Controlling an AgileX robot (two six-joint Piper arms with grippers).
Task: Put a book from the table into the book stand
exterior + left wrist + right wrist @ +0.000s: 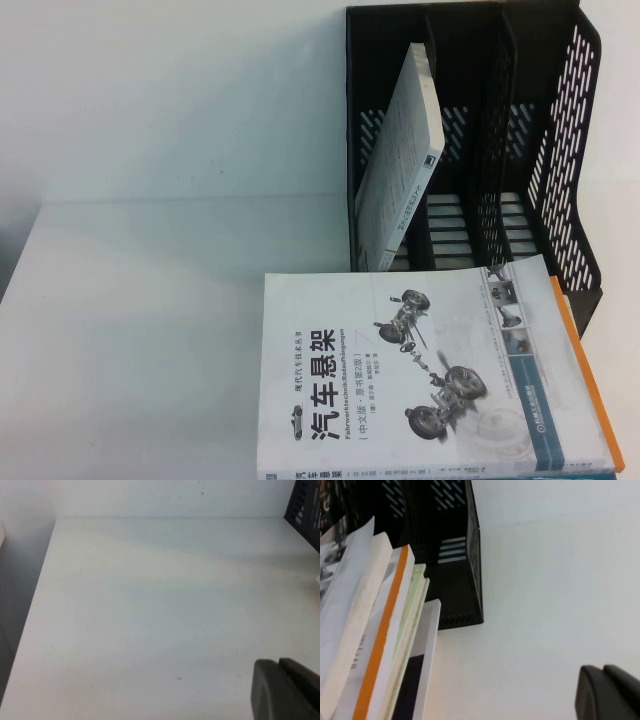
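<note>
The book [400, 370], white-grey with a bold black Chinese title and a car suspension drawing, lies flat on top of a stack at the front of the white table [140, 330]. Its cover and page edge also show in the right wrist view [350, 610]. The black book stand [575, 150] stands behind it at the back right. A plain pale grey book [400, 160] leans in its left slot; the other two slots hold nothing. My left gripper [279, 664] hangs shut and empty over bare table on the left. My right gripper [603, 670] is shut and empty, right of the stack. Neither gripper shows in the high view.
An orange-edged book [590, 380] lies under the top book, with other books below it [415, 645]. The stand's corner shows in the left wrist view [305, 500]. The table's left edge [35, 595] drops off beside my left gripper.
</note>
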